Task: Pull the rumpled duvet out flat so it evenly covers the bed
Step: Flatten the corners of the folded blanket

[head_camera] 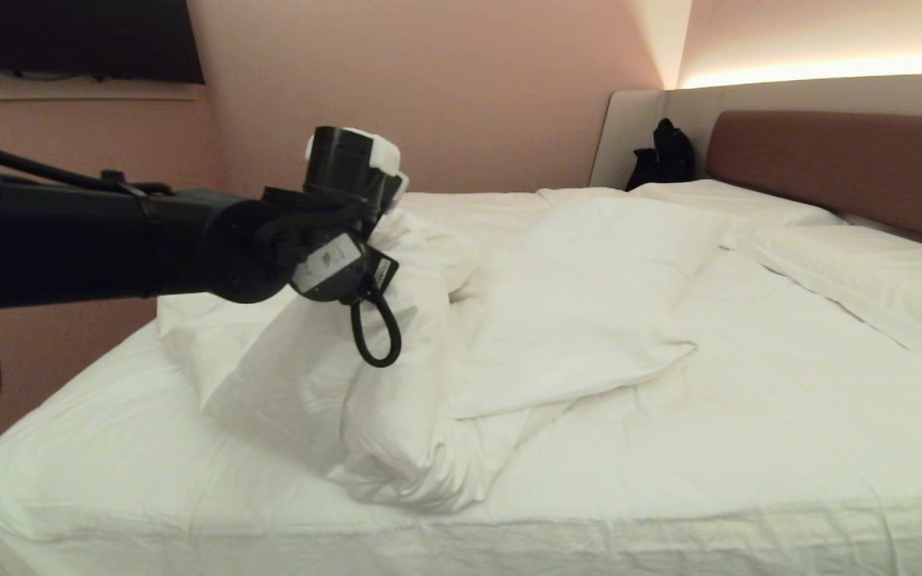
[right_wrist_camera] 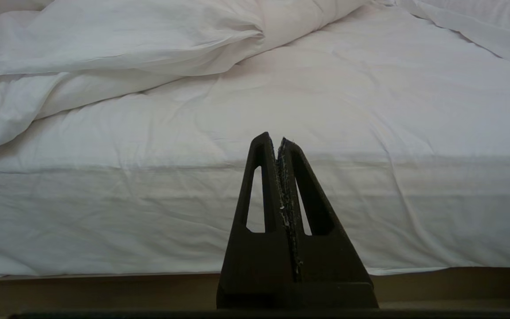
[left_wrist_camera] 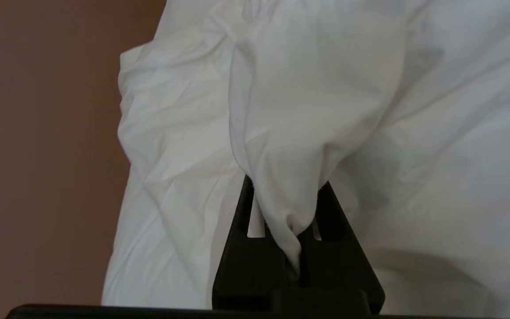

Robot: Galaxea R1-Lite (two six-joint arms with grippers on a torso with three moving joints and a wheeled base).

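The left gripper (left_wrist_camera: 287, 208) is clamped on a fold of the duvet (head_camera: 509, 320), holding it raised above the bed's (head_camera: 749, 496) left half, where the rest lies bunched in a heap. The right gripper (right_wrist_camera: 280, 144) hangs empty, jaws pressed together, before the mattress side. Two pillows (head_camera: 869, 272) lie by the headboard (head_camera: 845, 160).

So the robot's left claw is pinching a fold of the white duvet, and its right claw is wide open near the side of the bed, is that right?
Not quite. The right claw is shut, its fingers pressed together and holding nothing, as the right wrist view shows. The rest is right: the left claw pinches a fold of the white duvet, and the right one is near the side of the bed.
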